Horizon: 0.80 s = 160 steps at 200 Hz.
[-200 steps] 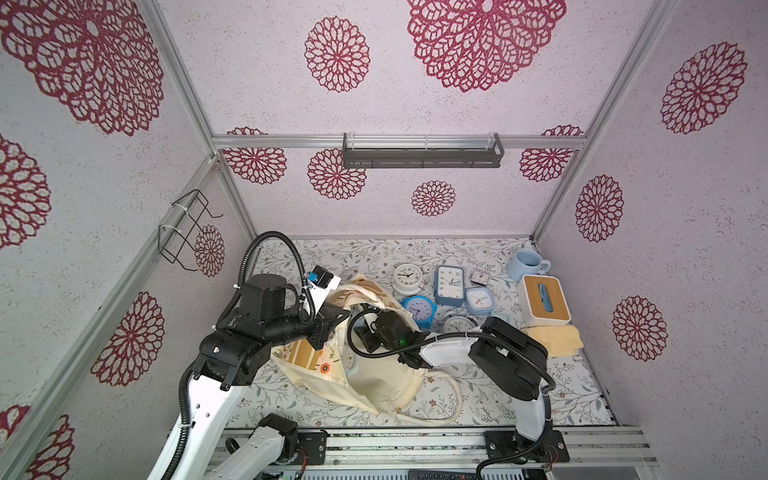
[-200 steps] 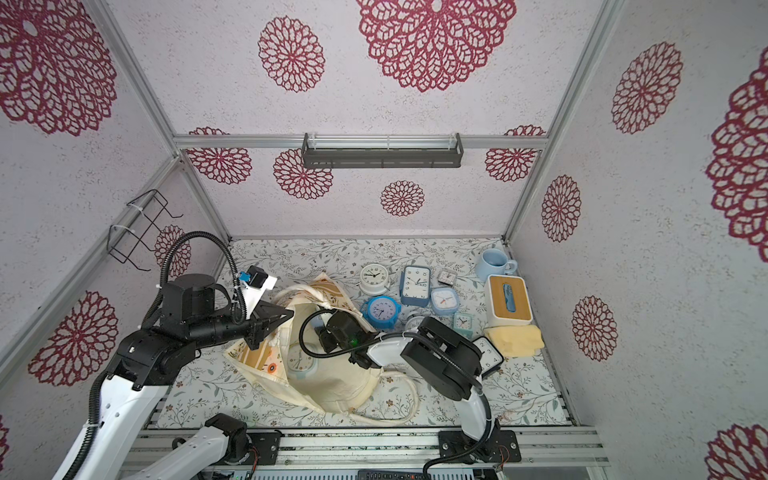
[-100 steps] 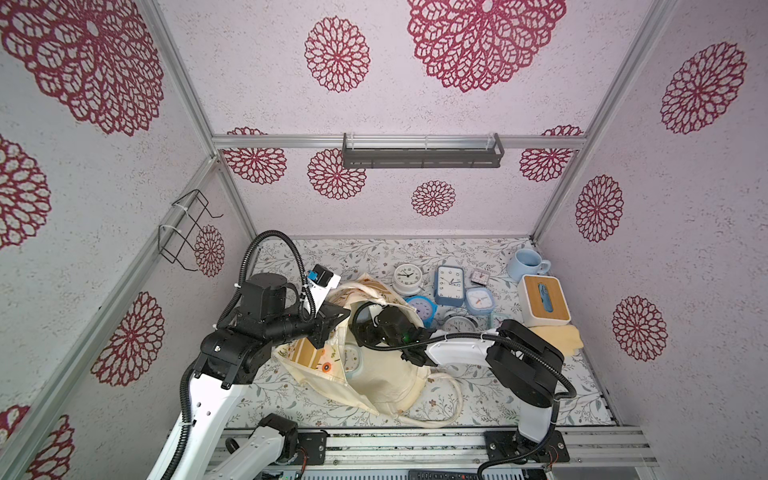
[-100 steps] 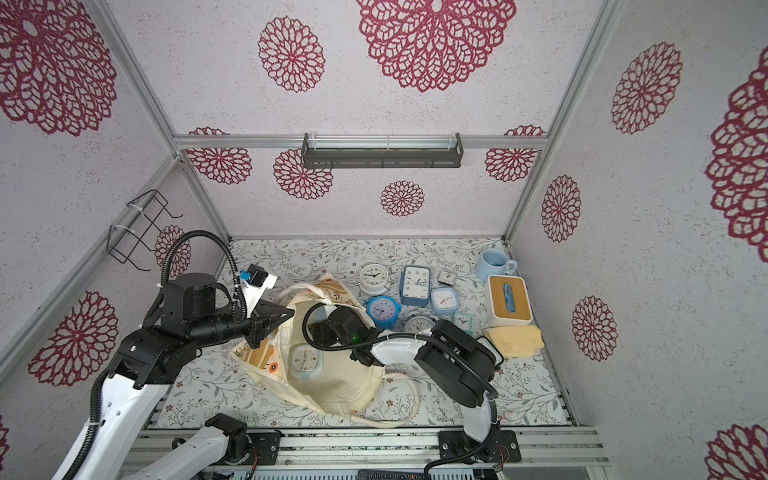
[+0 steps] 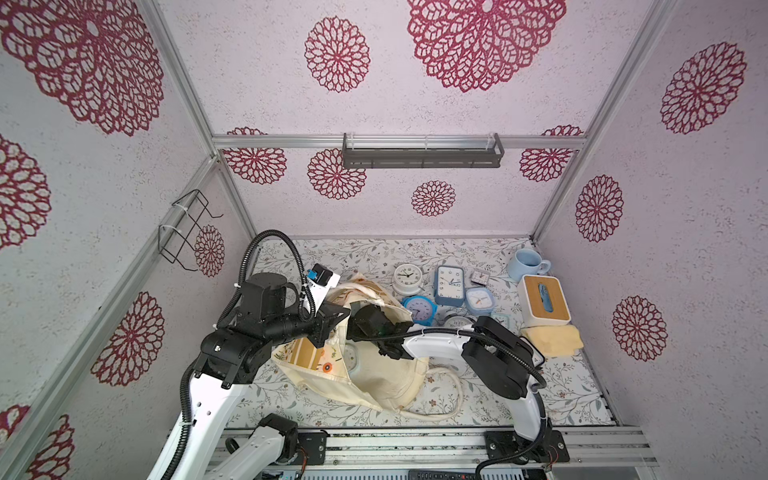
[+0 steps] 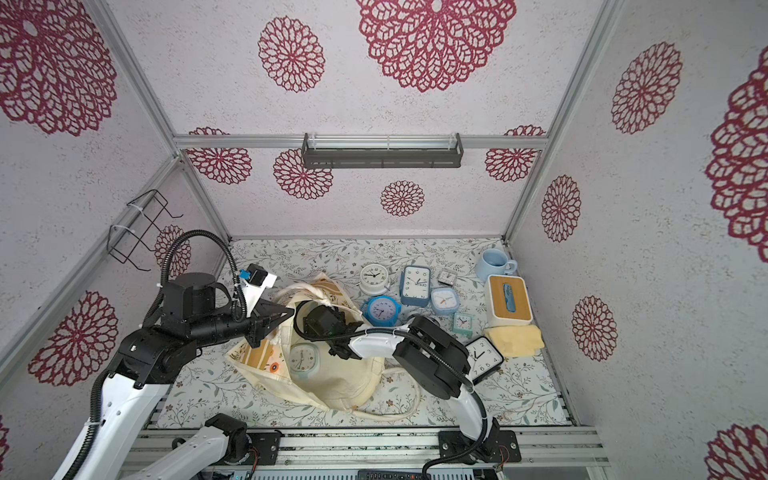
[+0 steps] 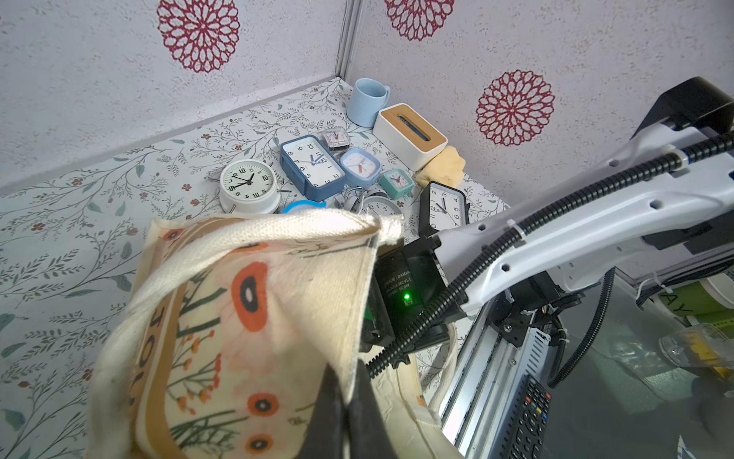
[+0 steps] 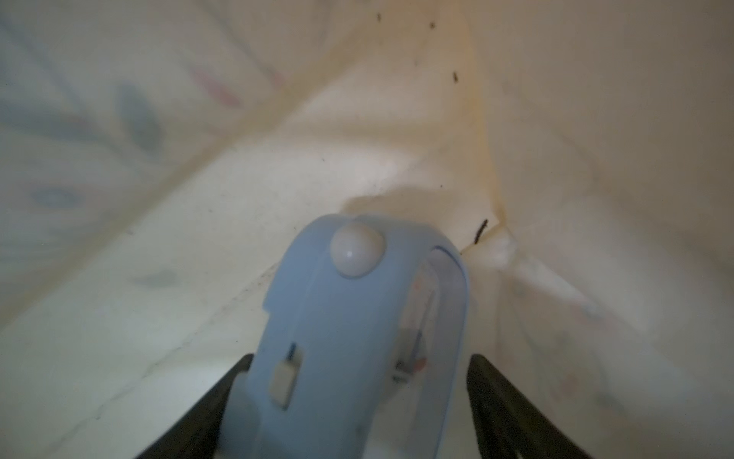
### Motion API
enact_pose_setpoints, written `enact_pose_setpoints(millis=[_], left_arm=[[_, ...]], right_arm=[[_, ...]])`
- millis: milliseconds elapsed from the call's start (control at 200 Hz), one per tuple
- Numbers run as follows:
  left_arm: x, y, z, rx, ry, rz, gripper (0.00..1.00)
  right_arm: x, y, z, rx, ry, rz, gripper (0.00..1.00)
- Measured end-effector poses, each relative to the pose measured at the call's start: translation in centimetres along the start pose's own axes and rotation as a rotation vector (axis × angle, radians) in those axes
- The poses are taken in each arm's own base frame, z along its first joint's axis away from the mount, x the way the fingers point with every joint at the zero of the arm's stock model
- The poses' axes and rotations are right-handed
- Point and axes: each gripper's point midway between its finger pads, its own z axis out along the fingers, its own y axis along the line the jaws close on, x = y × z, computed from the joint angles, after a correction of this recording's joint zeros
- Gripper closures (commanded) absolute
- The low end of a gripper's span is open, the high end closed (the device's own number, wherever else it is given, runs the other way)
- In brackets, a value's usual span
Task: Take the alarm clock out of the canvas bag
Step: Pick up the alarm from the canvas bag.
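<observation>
Canvas bag [image 5: 386, 382] hides right gripper [image 8: 361, 359], clock [image 8: 349, 318] perhaps ungripped

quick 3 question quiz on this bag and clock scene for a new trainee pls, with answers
1. True or false: the left pincer is shut on the rim of the canvas bag.
2. Where is the pale blue alarm clock that the right pincer straddles? A) lying outside the bag B) inside the canvas bag C) held high above the bag
3. Fill in: on the robot's side of the tissue box lies a yellow ____.
Key: 1 true; 2 B; 3 cloth.
</observation>
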Motion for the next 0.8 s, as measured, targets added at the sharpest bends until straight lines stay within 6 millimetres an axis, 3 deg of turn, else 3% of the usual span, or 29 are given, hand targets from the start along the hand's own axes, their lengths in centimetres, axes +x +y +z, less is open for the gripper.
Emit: enact_pose_setpoints(millis=[250, 480, 615, 801], left_arm=[[0.0, 0.0, -0.1, -0.001, -0.003, 0.000, 1.00], [-0.2, 0.2, -0.1, -0.011, -0.011, -0.018, 1.00], [-1.0, 0.6, -0.4, -0.040, -0.056, -0.062, 1.00], [-1.6, 1.4, -1.5, -0.114, -0.115, -0.119, 1.00]], right_arm=[[0.1, -1.1, 0.1, 0.050, -0.014, 0.015, 0.53], [0.7, -0.8, -2.3, 0.027, 0.000, -0.079, 0.57], [0.1, 1.4, -7.3, -0.078, -0.008, -0.175, 0.56], [-2.6, 5.1, -17.3, -0.338, -0.053, -0.270, 0.56]])
